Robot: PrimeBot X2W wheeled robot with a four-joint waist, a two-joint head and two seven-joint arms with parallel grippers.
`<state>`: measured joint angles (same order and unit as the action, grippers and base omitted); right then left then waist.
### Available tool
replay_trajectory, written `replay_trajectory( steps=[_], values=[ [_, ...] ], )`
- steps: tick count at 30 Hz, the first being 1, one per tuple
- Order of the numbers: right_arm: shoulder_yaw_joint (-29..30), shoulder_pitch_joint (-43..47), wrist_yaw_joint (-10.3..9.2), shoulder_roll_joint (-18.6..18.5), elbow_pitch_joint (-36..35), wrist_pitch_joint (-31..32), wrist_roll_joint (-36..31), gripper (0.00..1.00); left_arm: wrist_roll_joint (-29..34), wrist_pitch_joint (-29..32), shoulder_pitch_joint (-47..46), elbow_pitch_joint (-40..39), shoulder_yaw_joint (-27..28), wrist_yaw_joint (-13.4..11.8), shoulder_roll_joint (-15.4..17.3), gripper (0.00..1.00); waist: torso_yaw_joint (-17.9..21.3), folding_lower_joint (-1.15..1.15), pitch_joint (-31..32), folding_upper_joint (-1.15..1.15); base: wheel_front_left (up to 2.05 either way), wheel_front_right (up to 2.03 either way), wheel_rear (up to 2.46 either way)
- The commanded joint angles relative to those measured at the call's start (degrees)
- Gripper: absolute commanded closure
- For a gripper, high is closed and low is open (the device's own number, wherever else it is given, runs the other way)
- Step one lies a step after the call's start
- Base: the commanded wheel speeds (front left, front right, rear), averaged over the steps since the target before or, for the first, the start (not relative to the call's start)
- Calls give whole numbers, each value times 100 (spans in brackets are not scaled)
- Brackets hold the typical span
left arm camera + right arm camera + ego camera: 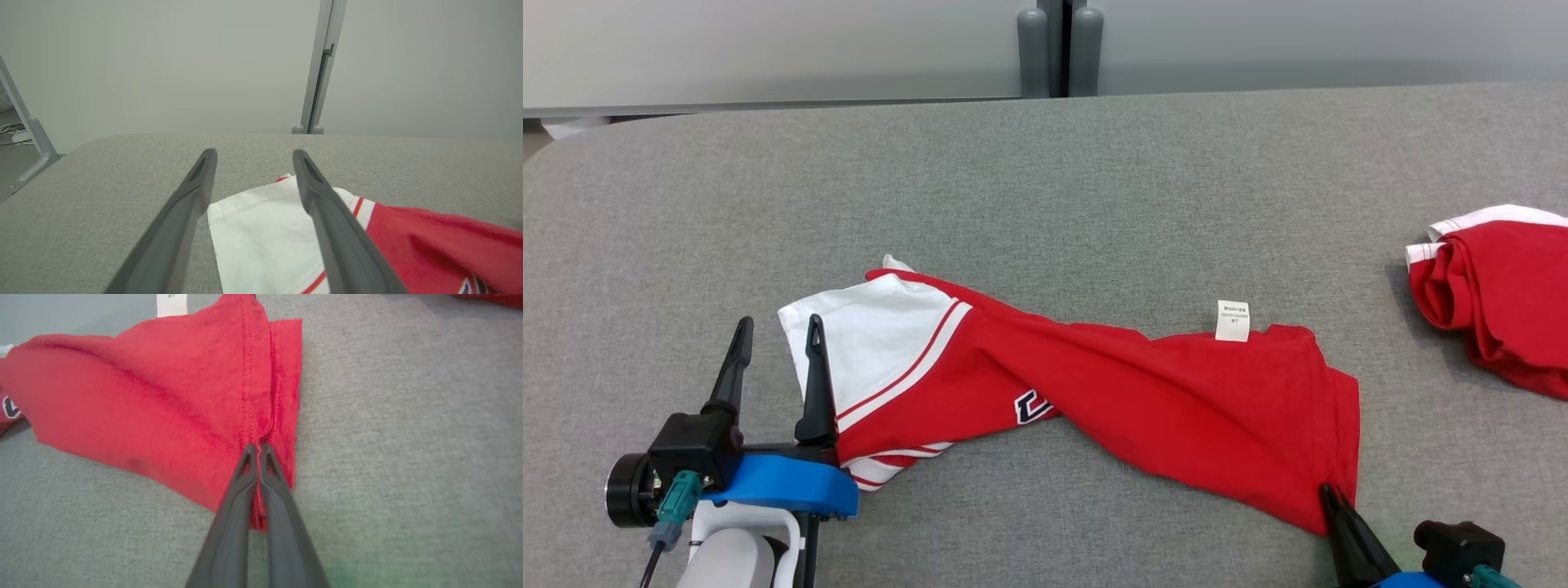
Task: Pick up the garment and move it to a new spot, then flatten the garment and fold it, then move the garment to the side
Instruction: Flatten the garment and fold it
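Note:
The garment (1143, 400) is a red shirt with a white sleeve and red stripes, lying twisted across the grey padded table (1045, 180). A white label sticks up from its far edge. My left gripper (778, 333) stands open at the sleeve end, its right finger over the white sleeve (261, 237), its left finger over bare table. My right gripper (1327, 492) is shut on the garment's near right corner; in the right wrist view the fingertips (250, 451) pinch a fold of red cloth (163, 400) at the hem seam.
A second red and white garment (1494, 294) lies crumpled at the table's right edge. Grey partition panels with a post (1058, 49) stand behind the table's far edge. A metal frame leg (32, 143) stands off the table's left corner.

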<state>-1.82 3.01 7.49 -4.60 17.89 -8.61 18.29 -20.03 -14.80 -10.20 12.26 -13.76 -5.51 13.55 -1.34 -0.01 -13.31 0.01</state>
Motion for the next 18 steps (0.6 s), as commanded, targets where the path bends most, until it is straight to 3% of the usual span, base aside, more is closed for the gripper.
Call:
replay_trajectory(
  steps=[1, 2, 10, 18],
  values=[
    [-31, 32, 0, 48, 61, -67, -9, 6, -4, -29, 27, 13, 22, -21, 5, 0, 14, 1, 25, -1, 0, 0, 0],
    [-26, -8, 0, 64, 54, -120, -20, 0, -8, -30, 46, 14, 27, -32, 4, 0, 21, 1, 37, -1, 0, 0, 0],
    [236, -330, 0, -66, -546, -255, -236, 0, -50, -40, 173, 36, 59, -43, 26, 0, 48, 1, 173, -1, 0, 0, 0],
    [426, -523, 0, -367, -1472, 218, -384, 0, -54, 0, 342, 8, 5, -32, 86, 0, 4, 1, 428, -1, 0, 0, 0]
  ],
)
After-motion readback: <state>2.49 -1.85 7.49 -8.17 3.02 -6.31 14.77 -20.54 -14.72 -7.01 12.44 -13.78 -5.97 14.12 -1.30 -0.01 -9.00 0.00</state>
